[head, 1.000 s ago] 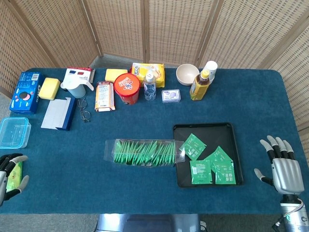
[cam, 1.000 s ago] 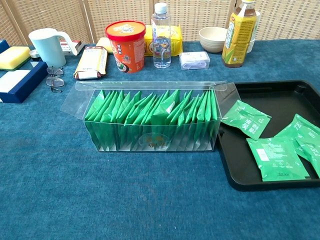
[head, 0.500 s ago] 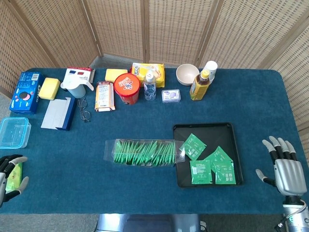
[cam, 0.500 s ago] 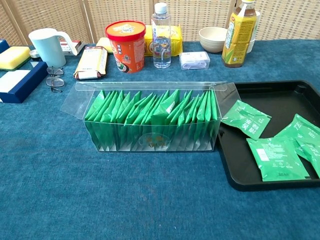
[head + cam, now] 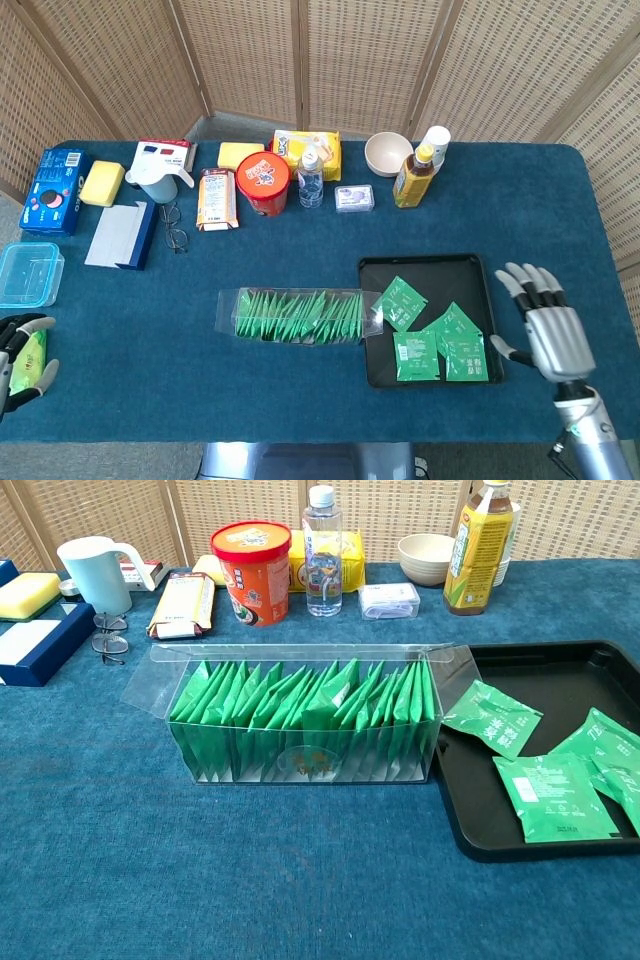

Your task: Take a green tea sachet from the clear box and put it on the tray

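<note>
The clear box (image 5: 298, 316) lies open at the table's middle, packed with a row of upright green tea sachets (image 5: 305, 720). Right of it sits the black tray (image 5: 425, 268), and several green sachets (image 5: 492, 718) lie flat on it. My right hand (image 5: 545, 330) hovers just right of the tray with its fingers spread and nothing in it. My left hand (image 5: 22, 358) is at the table's near left corner. Something yellow-green shows between its dark fingers, and I cannot tell whether it is held. Neither hand shows in the chest view.
Along the back stand a red cup (image 5: 263, 182), a water bottle (image 5: 311, 177), a bowl (image 5: 388, 153) and a yellow tea bottle (image 5: 416, 176). At the left are a white mug (image 5: 157, 180), glasses (image 5: 175, 227), blue boxes (image 5: 55, 190) and a clear blue container (image 5: 27, 273).
My right hand has moved left and away from the near edge, closer to the tray's right side. The left hand, box and sachets have not moved.
</note>
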Controlling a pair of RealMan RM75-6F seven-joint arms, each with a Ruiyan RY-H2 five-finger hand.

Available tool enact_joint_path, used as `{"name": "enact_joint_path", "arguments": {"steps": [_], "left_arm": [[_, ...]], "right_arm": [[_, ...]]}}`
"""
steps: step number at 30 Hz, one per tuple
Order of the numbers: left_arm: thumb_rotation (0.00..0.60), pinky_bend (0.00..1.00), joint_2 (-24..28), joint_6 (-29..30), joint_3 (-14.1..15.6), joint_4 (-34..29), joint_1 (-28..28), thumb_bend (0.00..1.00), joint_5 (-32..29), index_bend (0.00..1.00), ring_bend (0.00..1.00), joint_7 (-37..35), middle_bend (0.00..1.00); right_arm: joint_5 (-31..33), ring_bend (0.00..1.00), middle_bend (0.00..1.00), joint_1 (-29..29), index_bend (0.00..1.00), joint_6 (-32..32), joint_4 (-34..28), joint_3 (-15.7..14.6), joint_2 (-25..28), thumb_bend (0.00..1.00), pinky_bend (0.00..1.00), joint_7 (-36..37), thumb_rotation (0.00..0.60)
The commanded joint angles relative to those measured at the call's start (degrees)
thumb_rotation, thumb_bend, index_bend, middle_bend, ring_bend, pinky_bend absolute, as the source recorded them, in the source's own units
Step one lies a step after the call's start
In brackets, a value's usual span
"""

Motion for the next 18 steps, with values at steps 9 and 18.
{"name": "enact_joint_path", "arguments": {"steps": [9, 18], "left_arm": [[0.600, 0.30, 1.94, -1.89, -1.86, -0.42, -2.17, 0.31, -1.47, 0.26, 0.21, -0.42, 0.25], [0.600, 0.30, 1.87, -3.19, -2.50, 0.41, -3.36, 0.31, -2.50, 0.26, 0.21, -1.40, 0.25]], "right_arm": [[0.35, 0.00, 0.00, 12.27, 0.04, -13.83, -3.91, 2.99, -6.35, 0.22, 0.00, -5.87, 0.600], [7.17, 0.00, 0.00, 19.64, 0.03, -21.69, -0.70, 5.15, -13.17, 0.22, 0.00, -9.36, 0.600]]}}
